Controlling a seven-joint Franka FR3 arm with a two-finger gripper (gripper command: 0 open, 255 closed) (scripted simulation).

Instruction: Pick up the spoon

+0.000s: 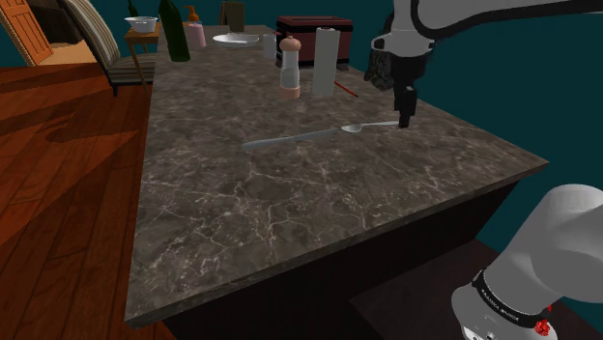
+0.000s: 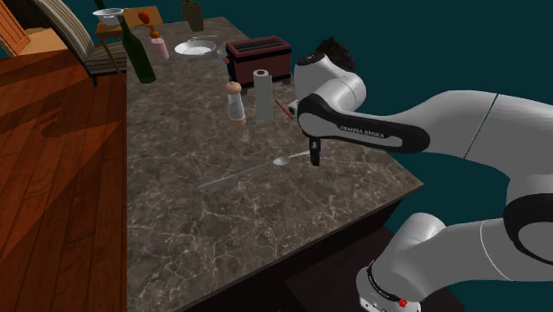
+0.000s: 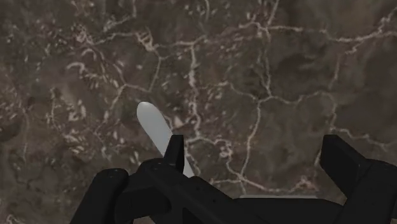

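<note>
A long, pale grey spoon (image 1: 353, 127) lies flat on the dark marbled counter (image 1: 290, 222), running from the counter's middle toward the shoulder view's right. My black gripper (image 1: 404, 118) is down at the spoon's right end, close to the counter top. From the second exterior view the spoon (image 2: 282, 160) ends right at the gripper (image 2: 315, 158). In the wrist view the gripper (image 3: 257, 153) is open. The spoon's rounded pale end (image 3: 151, 124) runs beside one finger (image 3: 175, 151), and the other finger (image 3: 340, 159) is well off it.
Behind the spoon stand a pepper grinder (image 1: 289, 68), a white cylinder (image 1: 324, 60) and a dark red toaster (image 1: 304, 39). Farther back are a green bottle (image 1: 174, 29), a pink bottle (image 1: 196, 33) and a plate (image 1: 235, 40). The counter edge (image 1: 502, 145) is near the gripper.
</note>
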